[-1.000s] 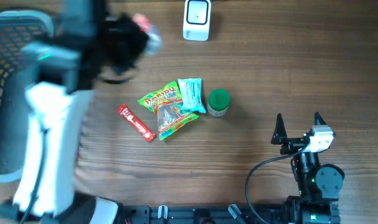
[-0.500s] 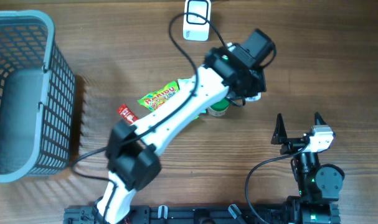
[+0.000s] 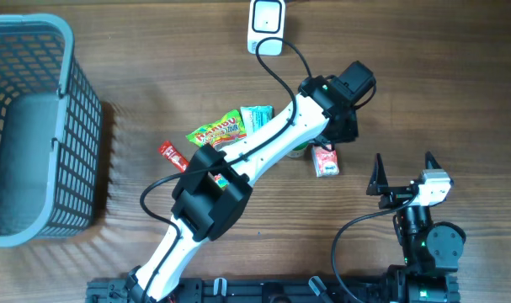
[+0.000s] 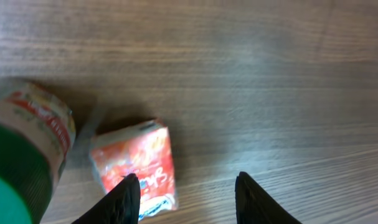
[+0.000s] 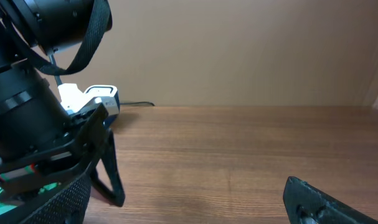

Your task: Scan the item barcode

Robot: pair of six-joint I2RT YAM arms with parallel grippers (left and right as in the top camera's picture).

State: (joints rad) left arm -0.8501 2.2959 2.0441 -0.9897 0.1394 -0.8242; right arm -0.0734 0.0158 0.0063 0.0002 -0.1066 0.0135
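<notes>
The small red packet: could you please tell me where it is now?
Overhead, the red packet lies on the table right of centre, beside the green-lidded jar, under the left gripper.

Brown wood-grain table (image 3: 457,84); plain beige wall (image 5: 238,50) behind.

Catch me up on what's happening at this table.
The left arm reaches across the table, its tool hanging open over a small red-and-white packet that lies flat on the wood beside a green-lidded jar; nothing is gripped. The right tool sits open and idle at the near edge. The white barcode scanner stands at the far edge, a Haribo bag lies mid-table, and a grey basket sits on the left.
</notes>
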